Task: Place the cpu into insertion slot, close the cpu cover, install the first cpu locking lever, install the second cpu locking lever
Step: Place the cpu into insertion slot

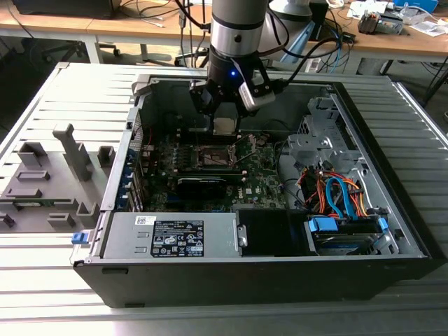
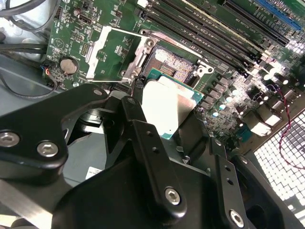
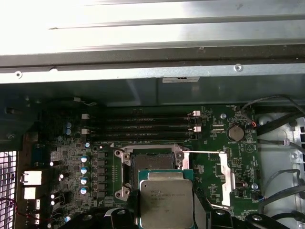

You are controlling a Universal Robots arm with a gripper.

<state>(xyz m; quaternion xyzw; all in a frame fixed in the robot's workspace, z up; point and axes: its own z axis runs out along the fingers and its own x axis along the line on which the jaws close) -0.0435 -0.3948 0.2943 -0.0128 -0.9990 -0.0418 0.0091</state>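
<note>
PSU label (image 1: 178, 239), cpu (image 3: 166, 202) print, prob. illegible

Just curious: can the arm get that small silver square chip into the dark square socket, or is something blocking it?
Probably yes: the silvery frame cover is swung open, the dark socket lies bare, and the fingers hold the silver chip nearby.

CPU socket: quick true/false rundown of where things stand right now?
1. The gripper holds the cpu. True.
2. The cpu already sits in the insertion slot. False: the slot is empty, and the cpu is in the gripper close over it.
3. The cpu cover is closed over the slot. False: it is swung open to the side of the slot.
4. The computer case is open, with the motherboard exposed. True.
</note>
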